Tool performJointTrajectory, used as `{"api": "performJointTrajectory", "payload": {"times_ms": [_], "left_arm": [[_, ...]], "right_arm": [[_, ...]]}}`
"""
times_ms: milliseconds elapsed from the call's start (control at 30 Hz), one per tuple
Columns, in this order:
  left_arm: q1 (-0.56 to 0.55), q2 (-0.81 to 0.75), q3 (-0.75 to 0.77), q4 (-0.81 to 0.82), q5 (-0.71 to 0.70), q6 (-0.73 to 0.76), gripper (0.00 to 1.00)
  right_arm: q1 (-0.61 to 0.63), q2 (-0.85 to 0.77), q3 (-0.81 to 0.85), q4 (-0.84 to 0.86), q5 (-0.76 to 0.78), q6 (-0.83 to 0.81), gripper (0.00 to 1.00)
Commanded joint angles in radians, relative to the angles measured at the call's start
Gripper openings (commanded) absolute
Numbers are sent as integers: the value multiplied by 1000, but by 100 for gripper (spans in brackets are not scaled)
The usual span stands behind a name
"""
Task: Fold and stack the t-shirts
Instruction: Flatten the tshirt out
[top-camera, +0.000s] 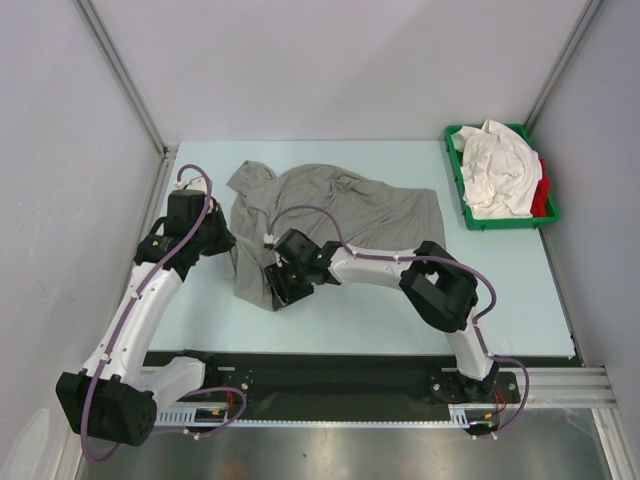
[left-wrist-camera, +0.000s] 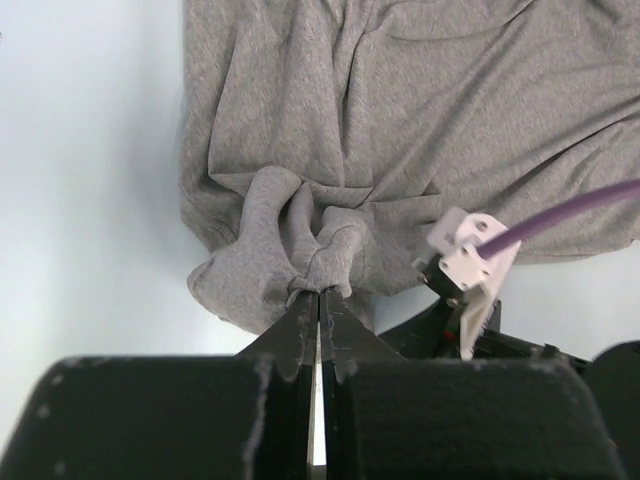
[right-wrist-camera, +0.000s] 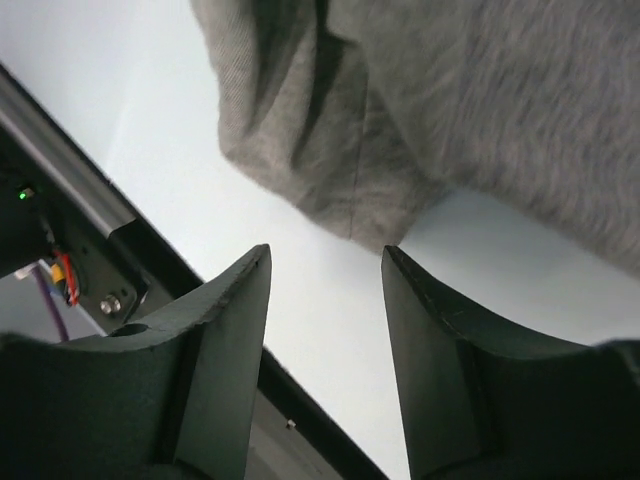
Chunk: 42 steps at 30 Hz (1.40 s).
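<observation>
The grey t-shirt (top-camera: 330, 215) lies rumpled on the table (top-camera: 400, 320), well to the left of the green tray (top-camera: 455, 172), which holds heaped white shirts (top-camera: 495, 165) and a red one (top-camera: 541, 195). The left gripper (left-wrist-camera: 318, 292) is pressed together on a gathered bunch of the hem at the corner farthest from the tray. The right gripper (right-wrist-camera: 325, 252) stands spread and empty, with a shirt corner just beyond its tips. The cloth looks light, limp and clingy, so it is probably best pinched at corners or hem and drawn flat. Bare table lies between shirt and tray, and the dark front rail runs close by.
</observation>
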Motion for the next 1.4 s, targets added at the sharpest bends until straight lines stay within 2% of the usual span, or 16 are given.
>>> {"api": "performJointTrajectory", "payload": {"times_ms": [0,167,300,500,533,600,633,700,733,767,833,867,933,1067,1133,1367], "left_arm": [[10,0,29,31,17,5,0],[10,3,24,34,20,4,0],[10,3,21,35,31,-1,0],[12,-1,24,32,9,4,0],[12,-3,26,28,2,4,0],[15,-6,27,14,-39,5,0],[19,-7,27,8,-53,4,0],[27,-6,33,-11,-83,7,0],[31,-6,35,-12,-89,11,0],[33,-3,37,-14,-90,21,0],[35,16,38,-8,-74,34,0],[35,31,38,4,-58,48,0],[35,95,37,20,10,54,0],[33,262,35,44,118,53,0],[25,359,35,44,137,50,0],[-44,516,90,61,65,57,0]], "right_arm": [[7,34,77,-16,80,-14,54],[25,69,108,-38,139,-16,60],[27,122,161,-64,154,-25,57],[27,140,180,-107,148,-42,27],[21,114,163,-112,121,-43,15],[14,72,142,-113,73,-62,1],[4,28,127,-113,32,-69,0],[-13,-15,102,-106,-199,-88,0],[-19,-44,85,-90,-322,-100,0],[-35,-98,45,-87,-531,-100,0],[-45,-181,-31,-35,-672,-88,0],[-64,-242,-121,14,-850,-23,0],[-85,-278,-192,115,-1002,35,0],[-173,-270,-317,117,-1045,44,0],[-234,-226,-340,53,-956,7,0],[-378,-131,-300,54,-711,26,1]]}}
